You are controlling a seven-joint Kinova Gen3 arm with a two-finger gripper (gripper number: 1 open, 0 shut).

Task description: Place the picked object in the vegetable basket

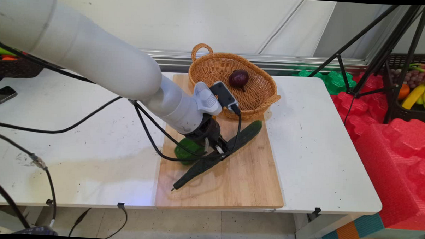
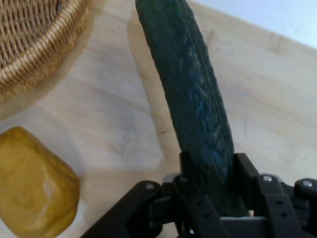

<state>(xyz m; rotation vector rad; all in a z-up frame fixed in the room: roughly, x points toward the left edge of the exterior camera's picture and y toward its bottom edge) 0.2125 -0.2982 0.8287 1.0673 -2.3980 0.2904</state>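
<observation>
A long dark green cucumber (image 1: 229, 145) hangs slantwise just over the wooden cutting board (image 1: 238, 184), one end near the basket. My gripper (image 1: 216, 148) holds it by its middle. In the hand view the cucumber (image 2: 193, 94) runs up between the two black fingers (image 2: 185, 166), which press on both its sides, so the gripper (image 2: 215, 166) is shut on it. A green pepper (image 1: 186, 152) sits just left of the gripper on the board. A yellow pepper-like thing (image 2: 34, 186) shows at the lower left of the hand view; the arm hides it in the main view.
A wicker basket (image 1: 262, 96) holding a red onion (image 1: 238, 78) stands at the board's far end, close to the cucumber's tip. Black cables (image 1: 151, 138) hang from the arm. A phone (image 1: 4, 94) lies far left. Tripod legs (image 1: 363, 50) and red foam (image 1: 384, 146) stand right of the table.
</observation>
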